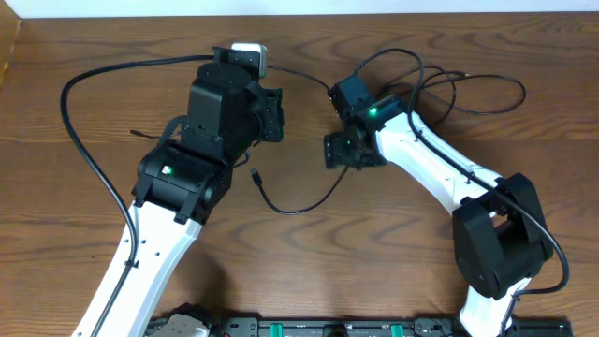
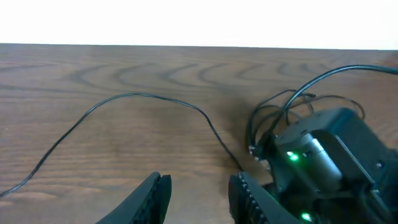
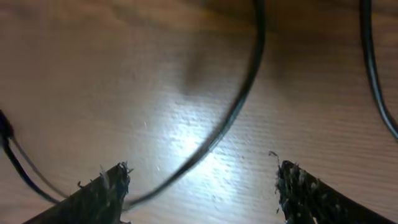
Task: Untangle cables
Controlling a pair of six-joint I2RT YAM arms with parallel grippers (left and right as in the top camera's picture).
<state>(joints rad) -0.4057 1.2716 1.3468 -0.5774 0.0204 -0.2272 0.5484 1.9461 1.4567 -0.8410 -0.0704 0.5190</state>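
The right gripper (image 3: 205,193) is hovering low over the brown wooden table (image 1: 47,234) with its fingers spread wide and grasping nothing. It is probably straddling the thin black cable (image 3: 238,112) curving across the wood between them so that it can close on it. Beyond the right gripper, toward the far edge, a cluster of thin black cable loops (image 1: 423,77) is lying overlapped, which looks like the tangle to be worked apart. The left gripper (image 2: 199,194) is sitting beside the right gripper, fingers likewise released and empty, likely ready to pin or pull a strand. The small white object (image 1: 248,49) at the end of the left arm is its wrist camera, and the right gripper is hiding some cable crossings beneath it.
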